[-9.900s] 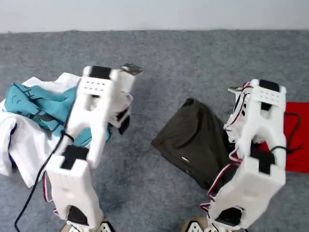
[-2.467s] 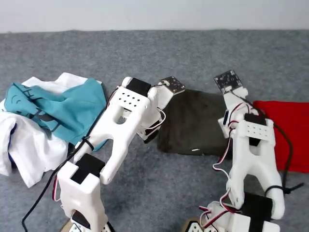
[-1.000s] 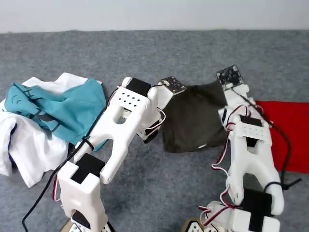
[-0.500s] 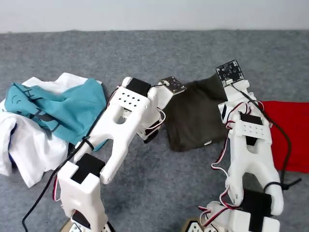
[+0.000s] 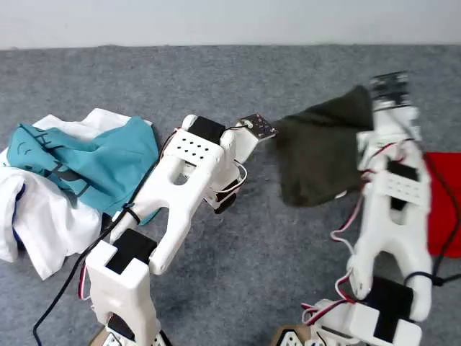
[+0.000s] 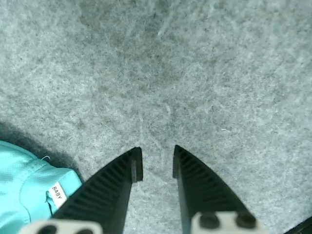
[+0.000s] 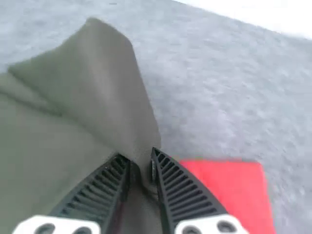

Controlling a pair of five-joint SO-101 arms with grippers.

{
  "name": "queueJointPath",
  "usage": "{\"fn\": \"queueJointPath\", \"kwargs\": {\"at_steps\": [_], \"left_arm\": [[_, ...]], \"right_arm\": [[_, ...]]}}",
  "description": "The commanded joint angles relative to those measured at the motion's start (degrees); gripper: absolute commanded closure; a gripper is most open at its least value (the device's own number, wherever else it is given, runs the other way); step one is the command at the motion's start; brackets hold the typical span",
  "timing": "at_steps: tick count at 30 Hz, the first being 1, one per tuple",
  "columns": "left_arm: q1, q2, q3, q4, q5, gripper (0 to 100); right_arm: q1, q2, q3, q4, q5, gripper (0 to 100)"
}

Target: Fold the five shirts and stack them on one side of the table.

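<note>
The right gripper (image 7: 141, 165) is clamped on a fold of the dark olive shirt (image 5: 320, 158), its two black ribbed jaws pinched almost together with the cloth between them. The shirt hangs from that grip in a bunched, roughly triangular drape, with its highest corner at the gripper and the rest trailing down to the left and nearer. Whether its lower edge touches the grey felt table (image 5: 288, 79) I cannot tell. Just right of the right arm, a red shirt (image 5: 445, 209) lies flat on the table, partly covered by the arm in the high view; in the right wrist view its corner shows close beside the gripper's jaws. The left gripper (image 6: 153, 163) sits low over bare felt near the middle of the table, its jaws parted by a small gap with nothing between them. A teal shirt (image 5: 94, 166) lies crumpled on the left side of the table, its edge with a small white label (image 6: 57, 194) just beside the left gripper. It rests on top of a white shirt (image 5: 29, 216), which spreads out towards the near left edge.
</note>
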Motion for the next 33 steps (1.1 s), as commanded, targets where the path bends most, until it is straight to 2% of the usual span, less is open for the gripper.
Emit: {"fn": "queueJointPath", "kwargs": {"at_steps": [1, 5, 8, 14, 20, 29, 33], "left_arm": [[0.4, -3.4, -0.2, -0.3, -0.6, 88], [0.4, -3.3, -0.1, -0.3, -0.6, 88], [0.4, -3.3, -0.1, -0.3, -0.6, 88], [2.0, -3.3, -0.1, -0.3, -0.6, 88], [4.4, -3.3, -0.1, -0.3, -0.8, 88], [4.0, -3.3, -0.1, 0.8, -1.0, 88], [3.9, -3.3, -0.1, 0.6, -1.1, 88]], "right_arm": [[6.6, -3.6, -7.2, 11.1, -5.6, 98.9], [14.7, -9.5, -7.6, 23.1, -11.8, 98.9], [19.8, -13.1, -4.3, 28.2, -13.5, 98.8], [28.1, -15.3, 9.1, 21.6, -14.4, 98.8], [32.0, -15.3, 21.1, 12.4, -17.3, 98.8], [38.4, -15.3, 21.9, 16.0, -17.0, 98.7], [38.4, -15.7, 21.5, 19.1, -10.2, 92.8]]}}
